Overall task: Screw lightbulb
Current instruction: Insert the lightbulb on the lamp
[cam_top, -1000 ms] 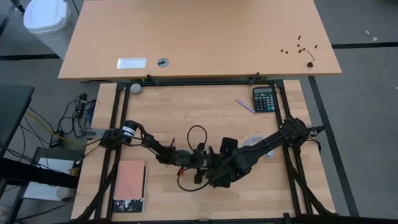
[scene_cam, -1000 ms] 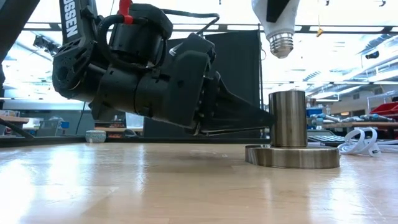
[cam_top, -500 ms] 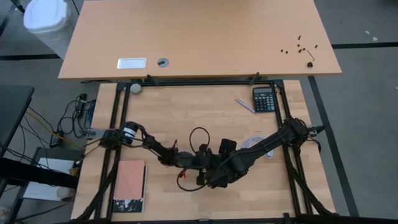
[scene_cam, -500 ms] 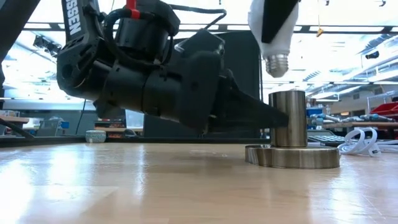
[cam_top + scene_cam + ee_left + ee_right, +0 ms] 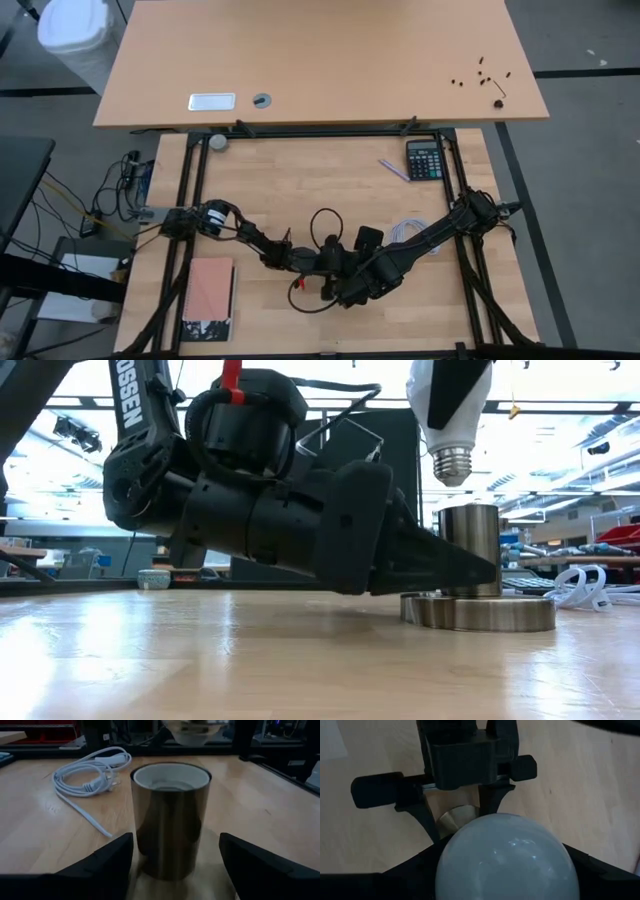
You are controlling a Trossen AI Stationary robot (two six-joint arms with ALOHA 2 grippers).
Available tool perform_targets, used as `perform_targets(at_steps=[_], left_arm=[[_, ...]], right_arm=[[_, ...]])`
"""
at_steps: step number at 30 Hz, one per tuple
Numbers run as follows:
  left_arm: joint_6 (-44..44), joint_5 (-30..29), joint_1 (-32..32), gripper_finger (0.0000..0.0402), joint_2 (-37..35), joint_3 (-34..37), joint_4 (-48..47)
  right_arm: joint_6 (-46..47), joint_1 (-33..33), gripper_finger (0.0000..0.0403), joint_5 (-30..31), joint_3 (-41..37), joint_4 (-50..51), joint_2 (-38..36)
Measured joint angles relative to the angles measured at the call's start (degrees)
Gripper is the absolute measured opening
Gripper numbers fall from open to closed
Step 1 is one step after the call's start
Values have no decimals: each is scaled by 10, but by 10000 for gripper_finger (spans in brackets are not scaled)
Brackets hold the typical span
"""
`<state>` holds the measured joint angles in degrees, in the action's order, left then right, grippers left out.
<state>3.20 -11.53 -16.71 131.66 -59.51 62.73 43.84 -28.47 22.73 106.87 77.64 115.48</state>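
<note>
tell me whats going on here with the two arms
The right gripper holds the lightbulb base-down just above the metal socket, not yet in it. The left gripper lies low on the table with its fingers open on either side of the socket, as if to steady it. The socket's white cord lies coiled on the table behind it. The screwing has not begun.

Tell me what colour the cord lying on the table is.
The cord is white; the left wrist view shows it best.
</note>
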Motion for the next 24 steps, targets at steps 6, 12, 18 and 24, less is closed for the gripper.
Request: perform_targets(at_steps=[6,12,18,24], left_arm=[[0,-24,0,281,0,-1,9],[0,-24,0,247,0,-17,-3],[1,-24,0,209,0,-23,-12],[-5,-24,2,184,-2,-21,-32]], right_arm=[[4,0,277,-12,0,1,0],[11,0,277,-14,0,-1,0],[17,2,277,-19,0,-1,0],[-2,10,277,-29,0,-22,0]])
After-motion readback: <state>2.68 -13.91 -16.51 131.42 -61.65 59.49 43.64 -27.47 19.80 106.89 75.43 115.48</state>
